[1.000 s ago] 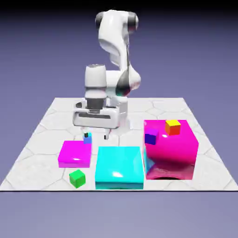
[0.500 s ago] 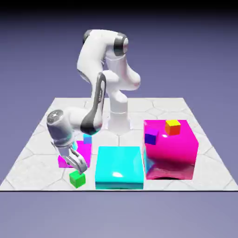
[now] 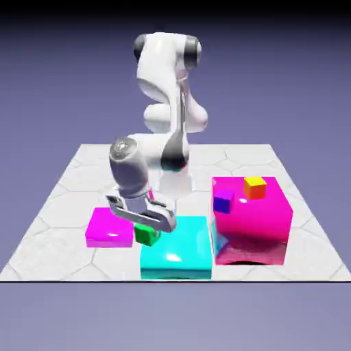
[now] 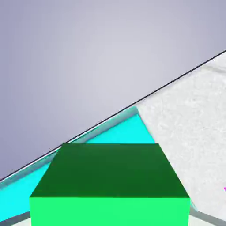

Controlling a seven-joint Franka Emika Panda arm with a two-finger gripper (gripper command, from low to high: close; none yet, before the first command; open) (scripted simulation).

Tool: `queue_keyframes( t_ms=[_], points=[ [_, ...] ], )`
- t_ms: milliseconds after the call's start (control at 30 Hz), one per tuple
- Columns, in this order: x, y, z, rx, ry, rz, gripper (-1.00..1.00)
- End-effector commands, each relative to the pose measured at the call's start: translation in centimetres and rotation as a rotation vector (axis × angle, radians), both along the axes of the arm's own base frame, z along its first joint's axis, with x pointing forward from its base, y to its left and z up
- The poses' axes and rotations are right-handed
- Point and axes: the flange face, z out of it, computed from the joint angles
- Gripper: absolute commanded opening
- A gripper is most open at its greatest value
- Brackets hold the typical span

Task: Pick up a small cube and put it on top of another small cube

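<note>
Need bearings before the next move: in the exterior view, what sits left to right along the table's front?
flat magenta block → green cube in the gripper → cyan block → big magenta block

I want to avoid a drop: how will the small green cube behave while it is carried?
The green cube looks rigid with flat faces, so the shut gripper probably holds it squarely. It should not roll. It might slip if tilted.

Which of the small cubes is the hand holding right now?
The green cube, clamped in the hand above the gap between the flat magenta block and the cyan block. The purple cube and orange-yellow cube sit untouched on the tall magenta block.
</note>
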Motion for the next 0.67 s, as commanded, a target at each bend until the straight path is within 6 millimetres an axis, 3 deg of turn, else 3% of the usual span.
queue_keyframes(
  t_ms=[0,167,200,233,367,400,433,467,600,633],
  points=[
    [-0.4,2.8,2.0,-0.006,-0.001,0.07,-1.0],
    [-5.6,15.4,11.6,-0.055,-0.01,0.4,-1.0],
    [-5.8,15.7,11.9,-0.057,-0.011,0.41,-1.0],
    [-5.8,15.7,11.9,-0.057,-0.011,0.41,-1.0],
    [-6.8,15.6,5.3,-0.057,-0.011,0.41,-1.0],
    [-6.9,15.6,5.0,-0.057,-0.011,0.41,-1.0],
    [-6.9,15.6,5.0,-0.057,-0.011,0.41,1.0],
    [-6.9,15.6,5.0,-0.057,-0.011,0.41,1.0],
    [-5.9,15.7,11.7,-0.057,-0.011,0.41,1.0],
    [-5.8,15.7,11.9,-0.057,-0.011,0.41,1.0]
  ],
)
